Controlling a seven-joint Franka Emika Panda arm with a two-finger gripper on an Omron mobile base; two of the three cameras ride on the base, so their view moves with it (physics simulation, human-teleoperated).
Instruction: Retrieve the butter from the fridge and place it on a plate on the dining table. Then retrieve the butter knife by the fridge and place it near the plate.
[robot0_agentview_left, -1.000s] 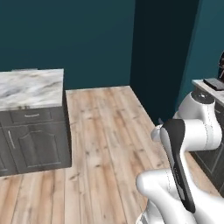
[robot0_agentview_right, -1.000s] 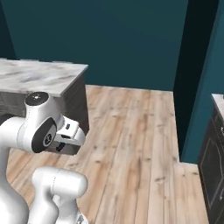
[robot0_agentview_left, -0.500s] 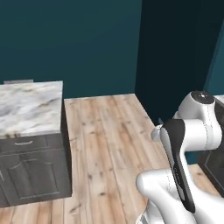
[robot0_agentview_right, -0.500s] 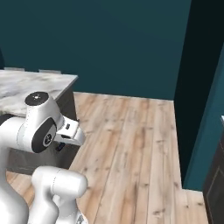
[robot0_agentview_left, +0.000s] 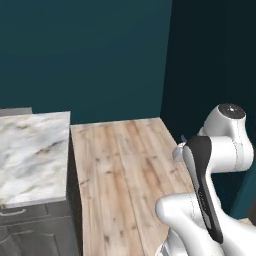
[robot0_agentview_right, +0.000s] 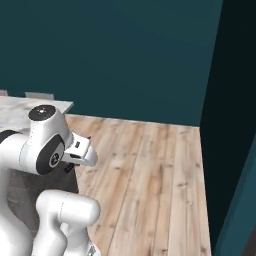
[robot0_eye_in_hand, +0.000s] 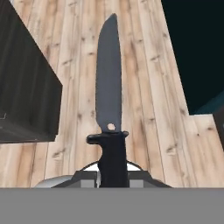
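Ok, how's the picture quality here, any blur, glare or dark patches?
Hand view: the butter knife is sharp and evenly lit, no glare. Left base view: the marbled counter is slightly soft. Right base view: the right-hand wall falls into near-black shadow.

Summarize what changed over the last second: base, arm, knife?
The base kept driving forward: the marble-topped counter slid down in both base views, and the right-hand cabinet with its dark objects left view. That is camera motion. The arm's pose looks unchanged. The gripper holds the butter knife, blade pointing forward over the wood floor.
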